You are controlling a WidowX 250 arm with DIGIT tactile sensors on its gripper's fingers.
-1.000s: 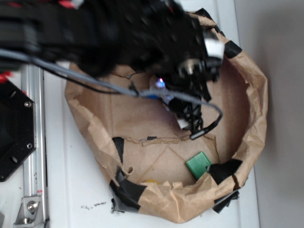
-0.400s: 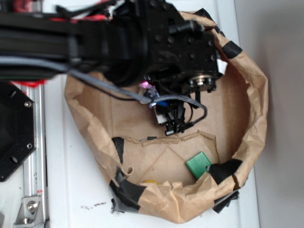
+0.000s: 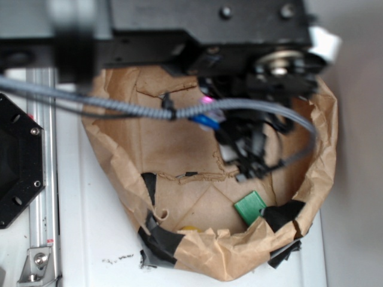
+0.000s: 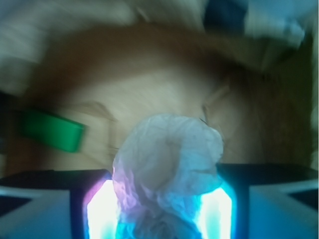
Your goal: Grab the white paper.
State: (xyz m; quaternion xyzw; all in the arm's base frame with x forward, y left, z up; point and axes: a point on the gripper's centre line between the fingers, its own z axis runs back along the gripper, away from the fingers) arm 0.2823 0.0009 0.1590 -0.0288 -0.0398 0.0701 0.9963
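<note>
White and flat, the surface (image 3: 90, 239) is seen from above in the exterior view, with a metal rail (image 3: 42, 197) and a black plate (image 3: 18, 161) at its left edge. To the right of these a large brown paper bag (image 3: 179, 149), rolled down and patched with black tape, is laid open like a bowl. A green block (image 3: 249, 207) is seen on the bag's floor toward the lower right, and the blurred black arm (image 3: 197, 30) is stretched across the top, with the end effector (image 3: 245, 149) hung over the bag's middle.

In the wrist view the green block (image 4: 50, 132) is shown at the left, blurred, on the brown bag floor (image 4: 149, 89). At the centre the white paper (image 4: 167, 169) is held between the two fingers (image 4: 102, 209) of the end effector (image 4: 159, 211), which is clenched on its lower part. The paper is shown as a crumpled off-white wad, lumpy, creased in grey, tinted pink and blue near the glowing pads, and its top is bulged above the fingers, clear of the bag floor behind it.
</note>
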